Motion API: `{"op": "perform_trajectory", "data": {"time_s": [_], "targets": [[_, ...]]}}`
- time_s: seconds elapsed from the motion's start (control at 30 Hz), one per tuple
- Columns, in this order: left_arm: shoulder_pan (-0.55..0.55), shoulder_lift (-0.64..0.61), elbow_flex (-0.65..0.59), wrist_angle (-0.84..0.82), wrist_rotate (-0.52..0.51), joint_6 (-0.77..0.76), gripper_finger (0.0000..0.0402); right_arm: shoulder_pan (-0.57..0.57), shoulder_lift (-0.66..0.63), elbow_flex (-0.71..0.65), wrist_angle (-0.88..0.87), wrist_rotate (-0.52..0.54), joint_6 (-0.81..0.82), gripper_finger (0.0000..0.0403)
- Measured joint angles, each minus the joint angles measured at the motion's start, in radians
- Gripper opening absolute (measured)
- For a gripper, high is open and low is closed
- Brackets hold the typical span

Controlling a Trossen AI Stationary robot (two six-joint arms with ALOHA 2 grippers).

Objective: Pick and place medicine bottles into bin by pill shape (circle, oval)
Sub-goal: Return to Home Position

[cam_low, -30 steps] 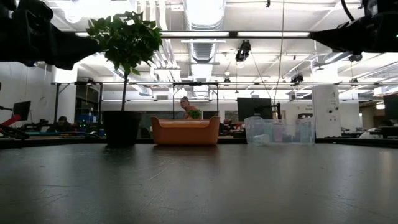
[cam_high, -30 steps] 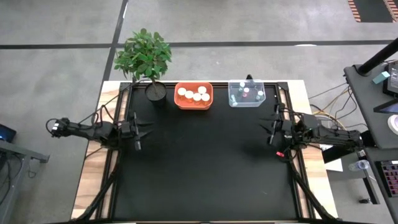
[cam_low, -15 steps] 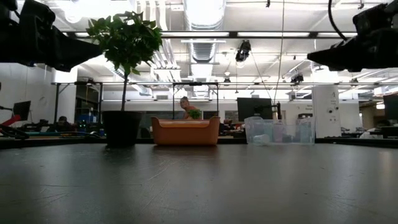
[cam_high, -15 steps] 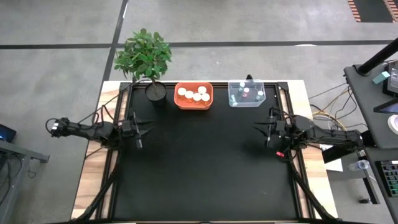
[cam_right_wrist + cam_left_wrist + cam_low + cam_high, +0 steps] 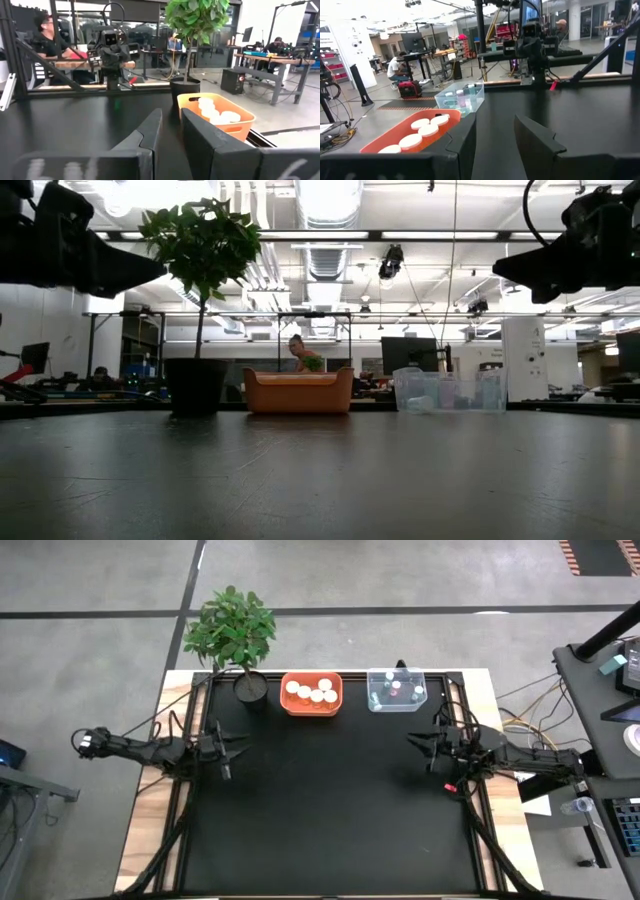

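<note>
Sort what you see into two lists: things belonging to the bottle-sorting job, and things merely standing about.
Job: white-capped bottles in the orange bin; small bottles in the transparent bin; left gripper and right gripper, empty, near the table's sides.
Standing about: potted plant; people in the background.

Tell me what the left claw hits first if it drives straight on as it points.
Nothing near: the left claw points across the black table, with the orange bin off to one side. First in line looks to be the right claw facing it, though depth is uncertain.
</note>
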Motion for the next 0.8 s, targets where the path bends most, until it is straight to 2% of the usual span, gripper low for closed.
{"op": "perform_trajectory", "data": {"time_s": [0.8], "targets": [[0.0,0.091,0.0,0.0,0.0,0.0,0.0115,0.0,0.0,-0.002,0.0,0.0,0.0,0.0063]]}}
